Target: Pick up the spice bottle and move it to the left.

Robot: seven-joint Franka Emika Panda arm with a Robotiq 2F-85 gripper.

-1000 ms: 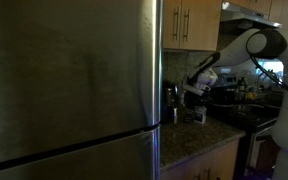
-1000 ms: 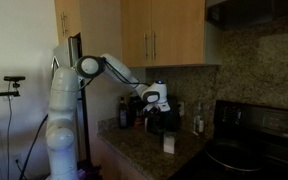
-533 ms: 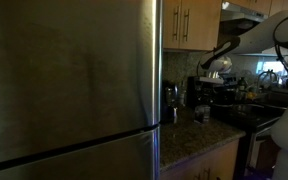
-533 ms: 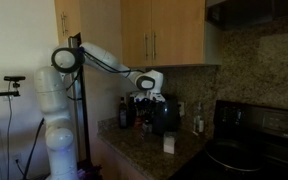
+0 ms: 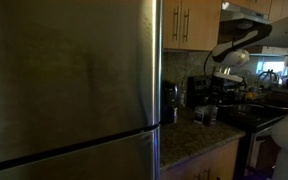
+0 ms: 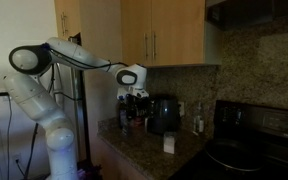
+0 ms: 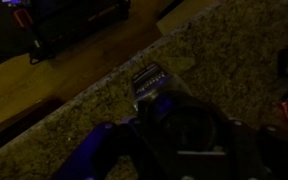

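A small pale spice bottle (image 6: 169, 143) stands on the granite counter in front of a black air fryer (image 6: 164, 113). It also shows as a small shape (image 5: 206, 115) on the counter in an exterior view. My gripper (image 6: 134, 93) hangs above the counter, up and to the side of the bottle and well apart from it, near some dark bottles (image 6: 125, 112). In the wrist view my gripper (image 7: 166, 112) is a dark mass, and its jaws show at both sides. My gripper holds a small clear container above the granite.
A steel fridge (image 5: 69, 80) fills the near side of an exterior view. Wooden cabinets (image 6: 169, 35) hang above the counter. A black stove (image 6: 249, 150) stands beside the counter, and a bottle (image 6: 197, 118) stands by the wall.
My arm has swung up and away from the air fryer toward the dark bottles. The pale bottle on the counter has not moved.
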